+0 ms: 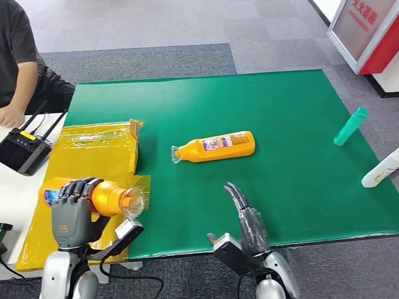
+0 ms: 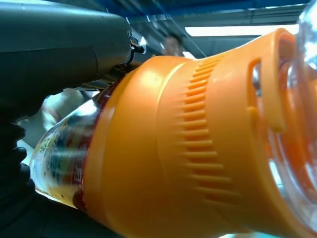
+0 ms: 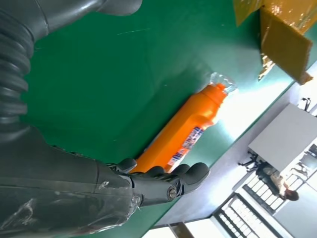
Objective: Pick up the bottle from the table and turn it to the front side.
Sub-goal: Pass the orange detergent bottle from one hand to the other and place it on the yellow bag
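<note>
An orange bottle (image 1: pixel 220 146) with a clear cap lies on its side in the middle of the green table (image 1: pixel 292 187), cap toward the left; the right wrist view shows this bottle (image 3: pixel 186 131) too. My left hand (image 1: pixel 72 209) grips a second orange bottle (image 1: pixel 110 197) above the yellow box, its clear cap pointing right. In the left wrist view that held bottle (image 2: pixel 179 148) sits close against the hand. My right hand (image 1: pixel 247 219) hovers open over the table's near edge, a short way in front of the lying bottle, fingers apart with nothing in them.
A flat yellow-wrapped box (image 1: pixel 89 162) lies at the table's left end. A teal bottle (image 1: pixel 350 126) and a white bottle (image 1: pixel 380 169) stand at the right edge. A person (image 1: pixel 19 62) sits at the far left beside a black device (image 1: pixel 24 149) on a white table.
</note>
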Motion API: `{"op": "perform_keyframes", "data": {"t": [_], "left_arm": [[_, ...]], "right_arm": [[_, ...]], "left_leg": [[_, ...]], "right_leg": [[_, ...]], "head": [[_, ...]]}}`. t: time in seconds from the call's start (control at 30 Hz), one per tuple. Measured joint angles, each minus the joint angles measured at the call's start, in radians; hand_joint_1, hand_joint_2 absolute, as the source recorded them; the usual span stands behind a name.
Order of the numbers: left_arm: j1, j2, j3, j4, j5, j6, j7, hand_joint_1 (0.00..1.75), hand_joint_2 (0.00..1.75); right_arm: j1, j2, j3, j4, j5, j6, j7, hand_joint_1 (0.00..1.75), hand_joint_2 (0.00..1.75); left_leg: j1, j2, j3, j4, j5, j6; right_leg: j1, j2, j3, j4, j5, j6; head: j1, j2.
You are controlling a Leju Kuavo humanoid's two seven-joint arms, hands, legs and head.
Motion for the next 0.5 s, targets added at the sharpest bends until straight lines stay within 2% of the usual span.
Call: {"op": "perform_keyframes", "data": {"t": [0.07, 0.1, 0.2, 0.27, 0.37, 0.5], "left_arm": [[0.0, 0.018, 0.03, -0.006, -0.05, -0.014, 0.085, 1.75, 1.75], [0.001, 0.042, 0.037, -0.006, -0.056, -0.031, 0.147, 1.75, 1.75], [0.0, 0.18, 0.004, -0.002, -0.059, -0.107, 0.405, 1.75, 1.75], [-0.003, 0.272, -0.037, 0.007, -0.059, -0.148, 0.514, 1.75, 1.75], [-0.007, 0.37, -0.098, 0.029, -0.059, -0.179, 0.55, 1.75, 1.75], [-0.012, 0.436, -0.141, 0.049, -0.059, -0.187, 0.556, 1.75, 1.75]], "right_arm": [[0.003, 0.004, -0.024, 0.001, -0.004, 0.005, -0.01, 0.0, 1.75], [0.003, 0.007, -0.035, 0.002, -0.008, 0.006, -0.016, 0.0, 1.75], [0.006, 0.015, -0.064, 0.006, -0.02, 0.017, -0.032, 0.0, 1.75], [0.006, 0.019, -0.081, 0.013, -0.025, 0.024, -0.04, 0.0, 1.75], [0.005, 0.027, -0.098, 0.027, -0.029, 0.027, -0.049, 0.0, 1.75], [0.005, 0.034, -0.111, 0.041, -0.031, 0.028, -0.053, 0.0, 1.75]], "left_leg": [[0.0, 0.0, 0.0, 0.0, 0.0, 0.0], [0.0, 0.0, 0.0, 0.0, 0.0, 0.0], [0.001, 0.0, 0.0, 0.0, 0.0, -0.001], [0.002, 0.0, 0.0, 0.0, 0.0, -0.002], [0.003, 0.0, 0.0, 0.0, 0.0, -0.003], [0.002, 0.0, 0.0, 0.0, -0.001, -0.003]], "right_leg": [[0.0, 0.0, 0.0, 0.0, 0.0, 0.0], [0.0, 0.0, 0.0, 0.0, 0.0, -0.001], [0.002, 0.0, -0.001, 0.0, -0.001, -0.003], [0.002, 0.0, -0.003, 0.0, -0.002, -0.003], [0.003, 0.0, -0.003, 0.0, -0.002, -0.004], [0.002, 0.0, -0.001, 0.0, -0.002, -0.004]], "head": [[0.0, 0.0], [0.0, 0.0], [0.0, 0.0], [0.0, 0.0], [0.0, 0.0], [0.0, 0.0]]}}
